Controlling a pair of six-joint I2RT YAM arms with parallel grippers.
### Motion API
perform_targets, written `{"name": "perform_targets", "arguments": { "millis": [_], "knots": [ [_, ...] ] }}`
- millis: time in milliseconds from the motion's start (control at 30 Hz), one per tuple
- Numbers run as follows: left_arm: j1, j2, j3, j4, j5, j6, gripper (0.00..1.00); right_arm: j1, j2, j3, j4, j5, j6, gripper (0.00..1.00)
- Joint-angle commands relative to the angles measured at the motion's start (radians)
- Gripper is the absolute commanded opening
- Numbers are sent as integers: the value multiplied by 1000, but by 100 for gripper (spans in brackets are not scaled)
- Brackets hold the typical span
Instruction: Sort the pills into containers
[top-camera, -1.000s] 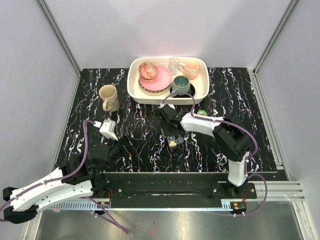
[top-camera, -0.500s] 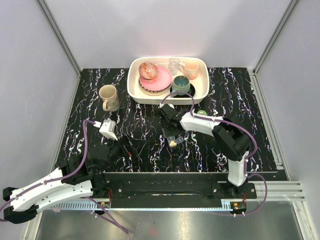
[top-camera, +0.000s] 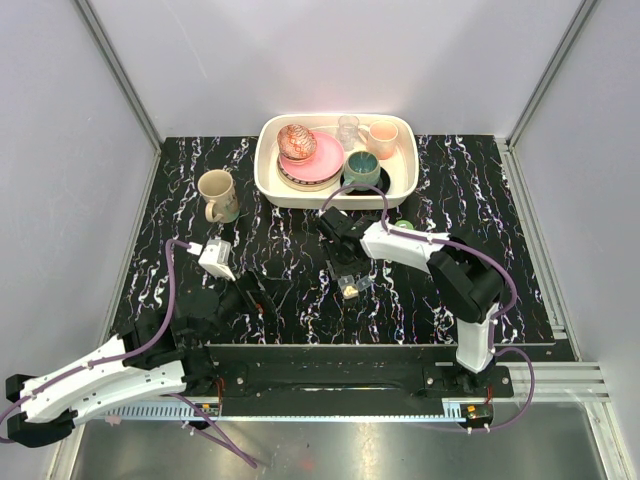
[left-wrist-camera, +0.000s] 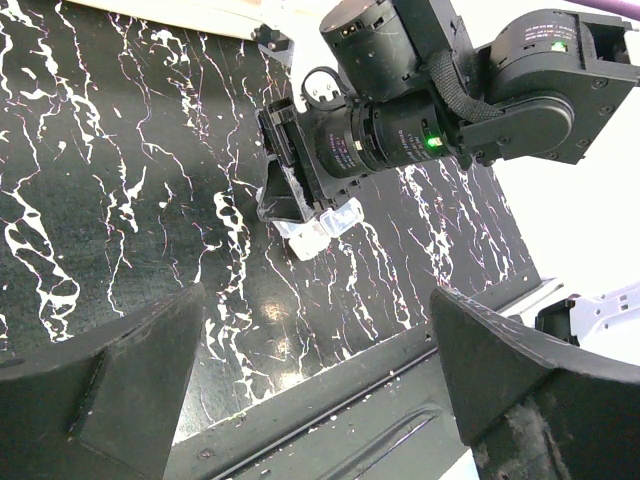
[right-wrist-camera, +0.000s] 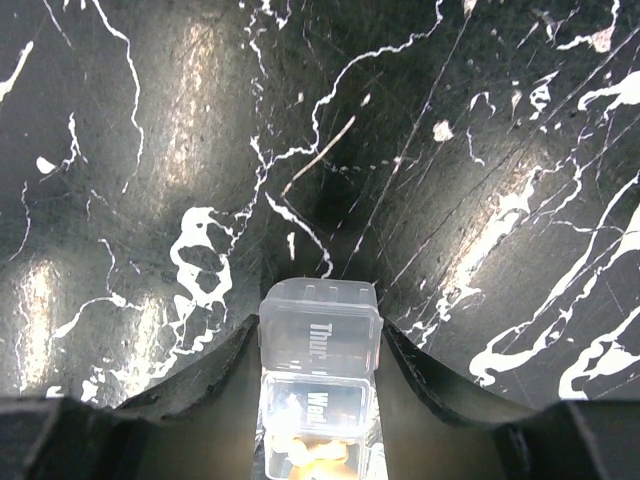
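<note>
The containers are a clear strip with lids marked "Thur" and "Wed", lying between my right gripper's fingers. The pills are a yellowish cluster in the compartment next to the "Wed" one. My right gripper is shut on the strip's sides, low over the black marbled table. In the top view the right gripper is at the table's middle, with the strip at its tip. The left wrist view shows the strip under the right gripper. My left gripper is open and empty, at the near left.
A cream tub with plates, cups and a bowl stands at the back middle. A beige mug stands at the back left. A small green bottle is just behind the right arm. The table's front rail lies below the left gripper.
The right gripper has shifted slightly, and the strip at its tip has moved a little toward the near right. The left arm has not moved.
</note>
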Motion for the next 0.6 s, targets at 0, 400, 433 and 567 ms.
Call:
{"name": "perform_targets", "arguments": {
  "millis": [0, 400, 433, 567],
  "knots": [
    [0, -9, -1, 17, -22, -12, 99, -3, -66, 37, -36, -35, -13, 0],
    [0, -8, -7, 17, -22, -18, 99, -1, -67, -101, 71, -1, 21, 0],
    [0, -9, -9, 17, -21, -19, 99, -1, -66, -109, 83, -3, 22, 0],
    [0, -17, -13, 15, -24, -18, 99, 2, -79, -145, 102, 3, 31, 0]
  ]
}}
